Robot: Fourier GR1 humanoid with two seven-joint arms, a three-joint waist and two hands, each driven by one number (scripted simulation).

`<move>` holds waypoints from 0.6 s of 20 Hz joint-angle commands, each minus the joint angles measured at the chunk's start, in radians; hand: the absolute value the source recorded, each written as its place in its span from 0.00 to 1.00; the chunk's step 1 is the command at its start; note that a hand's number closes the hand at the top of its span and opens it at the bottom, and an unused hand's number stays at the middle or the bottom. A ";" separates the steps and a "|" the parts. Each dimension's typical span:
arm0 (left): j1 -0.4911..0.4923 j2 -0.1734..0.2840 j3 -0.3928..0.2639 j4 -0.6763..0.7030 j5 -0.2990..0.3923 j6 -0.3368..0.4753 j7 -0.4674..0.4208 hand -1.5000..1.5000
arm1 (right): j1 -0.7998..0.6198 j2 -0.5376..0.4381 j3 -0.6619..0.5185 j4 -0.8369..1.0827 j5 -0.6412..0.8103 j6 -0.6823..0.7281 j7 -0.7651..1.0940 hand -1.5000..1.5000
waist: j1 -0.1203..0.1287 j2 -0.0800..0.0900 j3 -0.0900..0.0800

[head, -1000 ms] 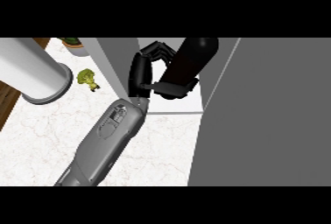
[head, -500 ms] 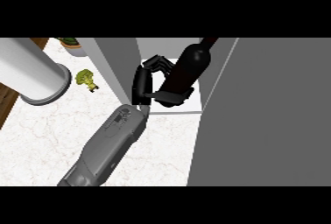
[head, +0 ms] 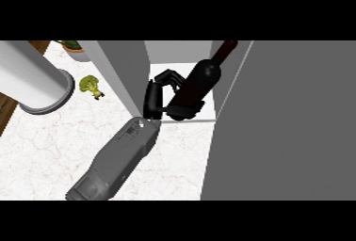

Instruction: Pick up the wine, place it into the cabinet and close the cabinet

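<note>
White marbled desk (head: 42,155) carries a grey cabinet (head: 292,127); the hand (head: 154,96) has its fingers (head: 169,77) curled round the dark wine bottle (head: 198,84), tilted inside the opening, no label readable; broccoli (head: 90,86) far left

We count 1 wine bottle (head: 197,84), dark with a reddish neck, and 1 robot hand (head: 157,95) with 1 grey forearm (head: 118,161) behind it. There is 1 cabinet (head: 125,70) with 1 open door (head: 292,122). On the table (head: 49,141) we see 1 piece of broccoli (head: 90,85), 1 large white cylinder (head: 31,77) and 1 potted plant (head: 72,45) at the far edge.
</note>
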 commanded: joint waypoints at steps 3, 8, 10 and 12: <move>-0.049 -0.001 0.027 0.118 0.071 -0.017 -0.086 1.00 | 0.051 0.011 -0.032 -0.044 -0.103 0.029 -0.018 0.00 | -0.001 0.003 0.000; -0.110 -0.001 0.126 0.231 0.119 -0.110 -0.166 1.00 | -0.058 -0.008 -0.044 -0.006 -0.086 -0.004 0.032 0.00 | 0.000 0.004 0.000; -0.121 -0.001 0.141 0.240 0.166 -0.137 -0.156 1.00 | -0.019 0.000 -0.025 -0.036 -0.090 0.011 0.027 0.00 | -0.009 0.006 0.000; -0.163 -0.001 0.185 0.298 0.169 -0.137 -0.179 1.00 | 0.021 0.038 0.034 -0.067 -0.052 -0.005 0.025 0.00 | -0.013 0.009 -0.001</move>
